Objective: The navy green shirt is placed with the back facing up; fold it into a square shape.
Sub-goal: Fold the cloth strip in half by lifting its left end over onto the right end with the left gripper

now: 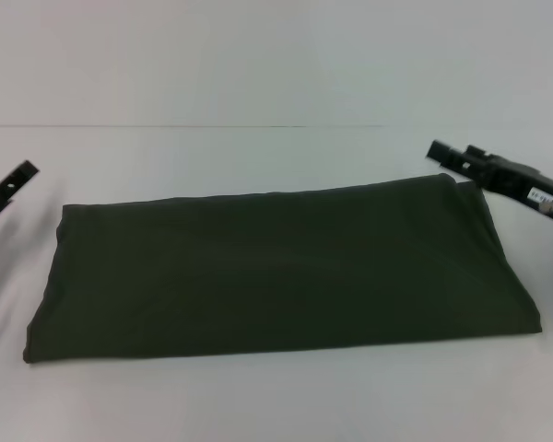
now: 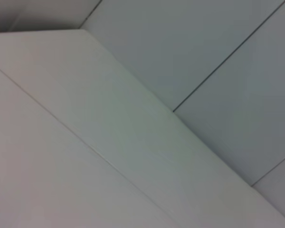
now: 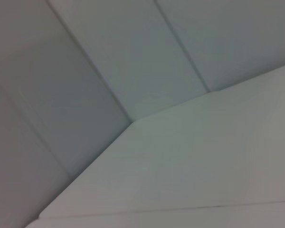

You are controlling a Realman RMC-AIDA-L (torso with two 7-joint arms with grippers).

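Observation:
The navy green shirt point(image 1: 276, 272) lies flat on the white table point(image 1: 276, 396), folded into a long rectangle, plain side up, with no letters showing. My left gripper point(image 1: 17, 177) sits at the far left edge of the head view, apart from the shirt's left end. My right gripper point(image 1: 445, 154) is at the right, just above and beside the shirt's far right corner. The wrist views show only the table top point(image 2: 85, 156) and pale floor; the shirt is out of view there.
The white table's far edge point(image 1: 184, 126) runs across the back. A table corner shows in the right wrist view point(image 3: 133, 122), with tiled floor beyond.

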